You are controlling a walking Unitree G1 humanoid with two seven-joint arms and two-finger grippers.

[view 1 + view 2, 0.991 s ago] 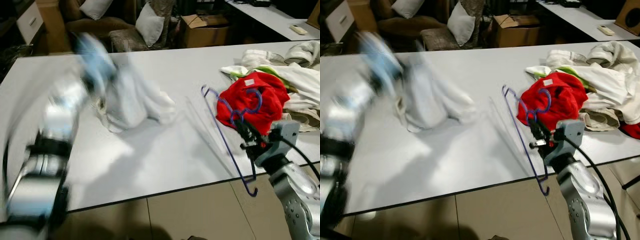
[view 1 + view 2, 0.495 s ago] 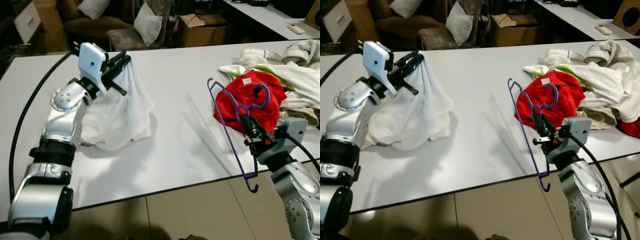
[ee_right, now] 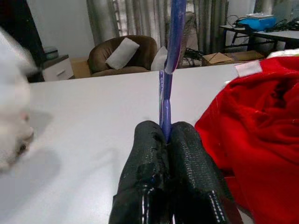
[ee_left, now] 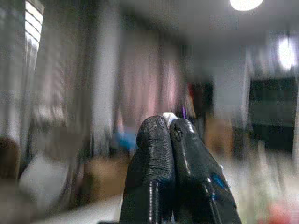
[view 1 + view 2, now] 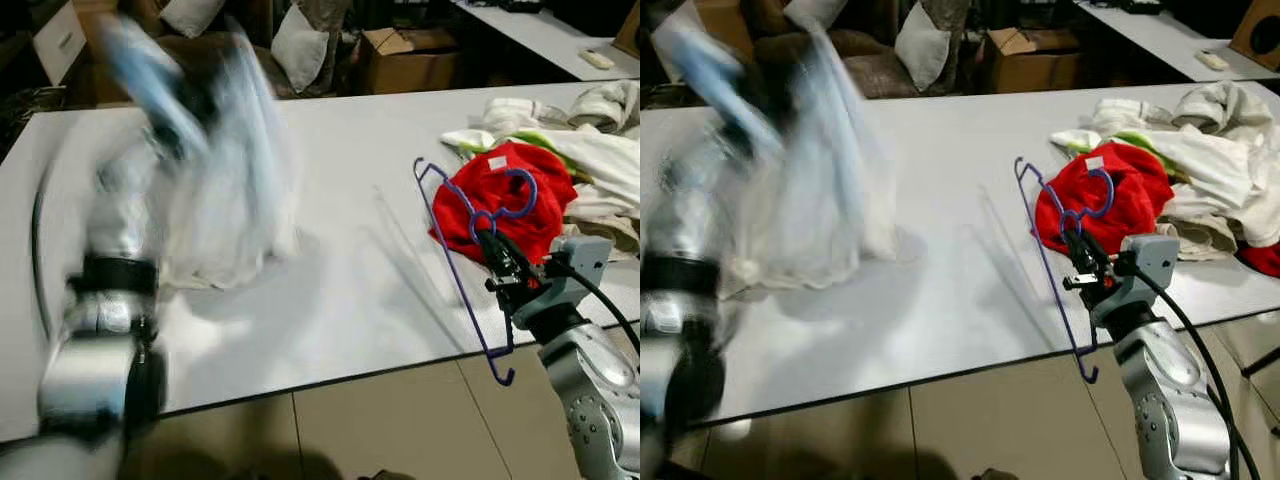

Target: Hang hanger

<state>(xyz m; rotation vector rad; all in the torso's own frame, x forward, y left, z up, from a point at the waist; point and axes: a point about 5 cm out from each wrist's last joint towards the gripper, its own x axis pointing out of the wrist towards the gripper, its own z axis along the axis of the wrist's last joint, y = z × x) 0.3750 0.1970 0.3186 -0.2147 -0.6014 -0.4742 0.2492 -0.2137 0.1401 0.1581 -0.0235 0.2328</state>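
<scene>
Since half a second earlier, we saw the left arm swing up with the white garment [image 5: 225,190], both now smeared by motion blur; the right arm and its hanger barely shifted.

We counted one purple hanger [image 5: 452,262], pinched in the right claw [image 5: 492,258], whose fingers [image 3: 187,172] were pressed tight on the wire. It hung over the near edge of the white bench [image 5: 350,300], its lower end below the bench top, its hook curl held up clear of the red garment [image 5: 505,195]. The left claw [image 4: 169,128] had its two fingers pressed together on a bit of white fabric, lifted above the bench's left part, the cloth trailing down to the surface.

On the right of the bench we counted one red garment and a heap of pale clothes [image 5: 595,150] with a green piece showing; the count in the heap we could not tell. Just the red garment sat close behind the hanger.

Beyond the bench: one cardboard box [image 5: 405,55], two pale cushions [image 5: 298,45] on a brown sofa, a second bench [image 5: 545,35] far right. Tiled floor [image 5: 350,430] below.
</scene>
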